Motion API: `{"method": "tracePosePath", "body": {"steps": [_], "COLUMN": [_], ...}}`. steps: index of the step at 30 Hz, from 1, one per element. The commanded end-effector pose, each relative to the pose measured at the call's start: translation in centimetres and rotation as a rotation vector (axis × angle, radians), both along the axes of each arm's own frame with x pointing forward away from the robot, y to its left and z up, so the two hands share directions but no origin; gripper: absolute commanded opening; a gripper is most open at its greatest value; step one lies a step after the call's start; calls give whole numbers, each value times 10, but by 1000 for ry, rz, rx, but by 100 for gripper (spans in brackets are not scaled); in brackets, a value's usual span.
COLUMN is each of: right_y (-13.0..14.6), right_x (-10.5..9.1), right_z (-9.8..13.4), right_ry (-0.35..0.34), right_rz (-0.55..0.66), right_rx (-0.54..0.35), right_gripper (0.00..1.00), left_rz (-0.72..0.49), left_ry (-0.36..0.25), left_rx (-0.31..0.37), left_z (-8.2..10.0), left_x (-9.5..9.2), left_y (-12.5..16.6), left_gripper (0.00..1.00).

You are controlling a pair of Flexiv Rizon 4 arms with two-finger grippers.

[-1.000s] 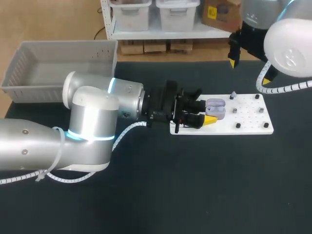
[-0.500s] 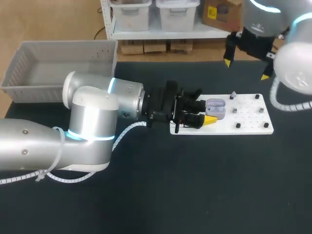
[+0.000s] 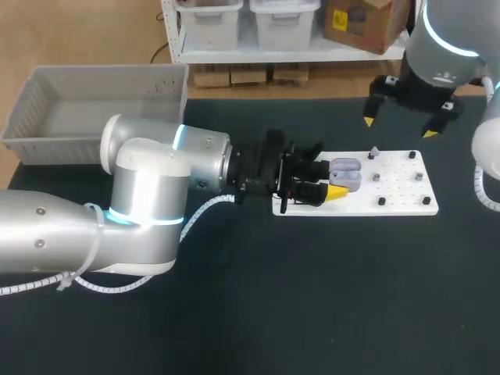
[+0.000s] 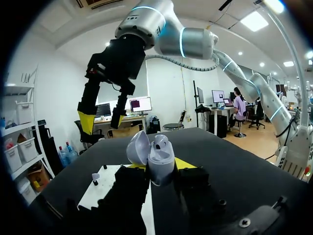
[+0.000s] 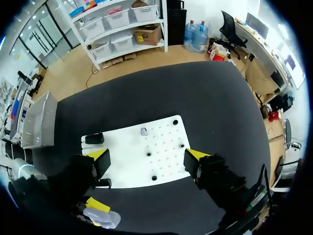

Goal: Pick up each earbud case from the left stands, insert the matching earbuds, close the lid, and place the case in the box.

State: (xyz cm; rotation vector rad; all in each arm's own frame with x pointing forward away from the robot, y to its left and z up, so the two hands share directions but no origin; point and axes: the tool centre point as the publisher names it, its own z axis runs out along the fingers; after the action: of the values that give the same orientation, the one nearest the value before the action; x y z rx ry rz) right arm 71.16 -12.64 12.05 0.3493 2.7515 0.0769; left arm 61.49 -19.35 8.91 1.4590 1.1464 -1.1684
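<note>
Right tool (image 3: 399, 127), fingers spread wide, has swung round and come lower toward the far edge of the white board (image 3: 406, 205), near the earbud (image 3: 373, 152). Your left tool (image 3: 337, 181) stays clamped on the open earbud case (image 3: 346, 173) over the board, so you're likely set for picking and inserting.

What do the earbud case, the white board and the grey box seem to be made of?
The earbud case: likely smooth plastic, pale lilac, soft sheen on its open lid. The white board: perhaps rigid plastic or painted sheet, matte, flat with rows of holes. The grey box: probably moulded plastic, matte, with perforated walls.
</note>
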Motion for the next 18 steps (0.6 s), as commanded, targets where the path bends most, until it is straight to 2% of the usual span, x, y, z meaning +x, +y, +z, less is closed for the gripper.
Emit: {"method": "tracePosePath", "body": {"steps": [1, 2, 4, 7, 13, 18], "right_y": [7, 7, 8, 10, 17, 21], "right_x": [12, 13, 14, 17, 18, 18], "right_z": [-3, -4, -6, -10, -23, -38], "right_ry": [44, 50, 60, 74, 100, 129], "right_rz": [19, 28, 48, 77, 119, 132], "right_rx": [-25, -21, -7, 33, 40, 34], "right_gripper": [95, 94, 85, 80, 73, 57], "left_rz": [5, 5, 5, 5, 5, 5], "left_ry": [-3, -3, -3, -3, -3, -3], "left_rx": [-3, -3, -3, -3, -3, -3], "left_z": [-1, -1, -1, -1, -1, -1], "left_x": [-1, -1, -1, -1, -1, -1], "left_y": [0, 0, 0, 0, 0, 0], "left_gripper": [0, 0, 0, 0, 0, 0]}}
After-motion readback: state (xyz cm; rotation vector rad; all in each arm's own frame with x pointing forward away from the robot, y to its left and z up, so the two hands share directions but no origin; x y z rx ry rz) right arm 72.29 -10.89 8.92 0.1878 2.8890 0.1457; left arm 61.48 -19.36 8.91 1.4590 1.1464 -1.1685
